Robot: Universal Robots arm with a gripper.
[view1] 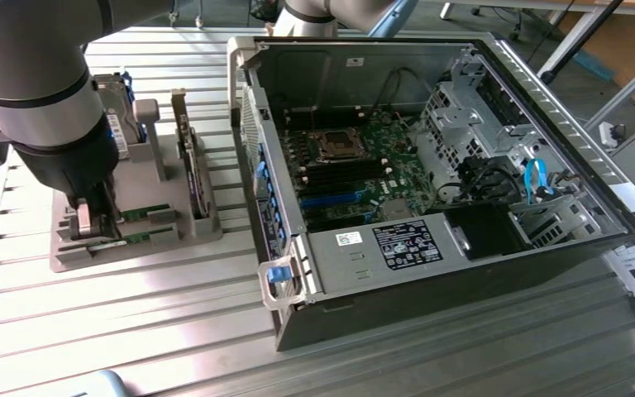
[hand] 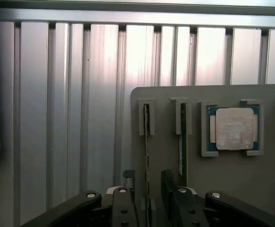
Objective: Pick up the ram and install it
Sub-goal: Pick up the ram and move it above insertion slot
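Grey plastic holder [hand: 175, 97] sits right under the gripper [hand: 148, 189], whose jaws stand part open with nothing held. The ram [hand: 146, 137] stands on edge in its slot and runs straight out between the two fingers [hand: 124, 203], apart from both pads as far as I can see. The step in hand is the pick-up: the grasp is lined up but not closed, and the install has not begun.

By my reckoning, closing calls for the fingers to stay square to the stick and meet its flat faces evenly. The lift should then go straight out along the slot, so the thin board does not bind in the end brackets.

Room is tight on one side. A dark strip [hand: 182, 137] just outside one finger is possibly a second card, hard to tell edge-on. The processor [hand: 234, 128] lies further out on that same side. On the other side, bare ribbed table [hand: 71, 118] lies beyond the holder's edge. The open case [view1: 406, 298] stands well apart from the gripper, past a tall card [view1: 188, 165] upright in the holder
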